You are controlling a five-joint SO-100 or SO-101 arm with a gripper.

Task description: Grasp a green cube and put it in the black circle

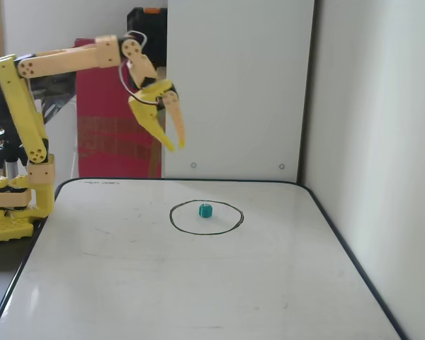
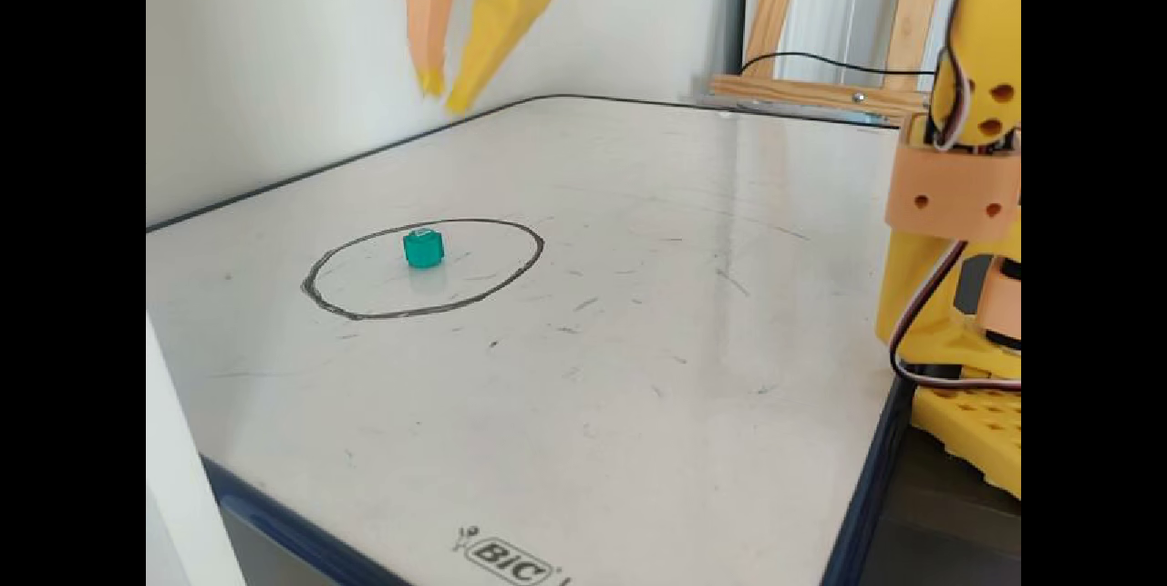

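Observation:
A small green cube (image 1: 205, 210) sits on the whiteboard inside the black drawn circle (image 1: 173, 220), a little toward its far side. It shows in both fixed views, cube (image 2: 423, 248) and circle (image 2: 524, 265). My yellow gripper (image 1: 175, 145) hangs in the air well above the board, up and to the left of the cube, with nothing between its fingers. Its fingertips stand a small way apart. In the other fixed view the gripper (image 2: 444, 92) is high at the top, behind the circle.
The whiteboard (image 1: 127, 283) has a dark rim and white walls behind and at the right. My arm's yellow base (image 1: 10, 209) stands at the board's left edge and shows in the other view (image 2: 966, 294). A red panel (image 1: 103, 134) stands behind.

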